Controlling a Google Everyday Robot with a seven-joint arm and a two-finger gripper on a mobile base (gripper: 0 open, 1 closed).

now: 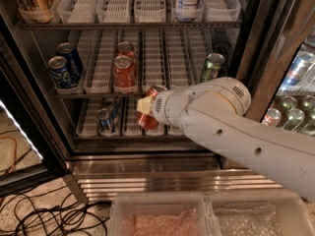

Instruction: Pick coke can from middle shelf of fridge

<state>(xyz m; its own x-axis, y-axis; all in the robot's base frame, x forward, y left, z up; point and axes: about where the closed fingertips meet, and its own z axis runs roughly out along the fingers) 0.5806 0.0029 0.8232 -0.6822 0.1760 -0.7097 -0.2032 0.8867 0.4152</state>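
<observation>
**Gripper holds the red can at the front of the fridge**

The gripper [146, 113], at the end of a thick white arm [236, 132] that comes in from four o'clock, is clamped around a small red aluminium coke can [149, 122] with a silver top. One pale yellow finger pad [144, 104] lies against the can's upper side. The coke can is tilted, its top leaning toward one o'clock, and it hangs just left of the picture's centre, in front of the tall dark-framed fridge [162, 180] with its ribbed stainless steel base.

The can's top is level with the front edge of the middle shelf [153, 58], a dark wire shelf with long white slotted lane trays. Its body shows against the shelf below. How far it is from the shelf edge cannot be told.

On the middle shelf, two other red cans [124, 73] stand one behind the other at eleven o'clock from the held can. Two blue cans [61, 73] stand at ten o'clock, and a green can [211, 67] stands at two o'clock, just above the arm. Two small dark cans [105, 121] sit on the bottom shelf at nine o'clock from the gripper.

At six o'clock lie two clear plastic bins [157, 203], and black cables [44, 215] trail over the floor at seven o'clock.
</observation>
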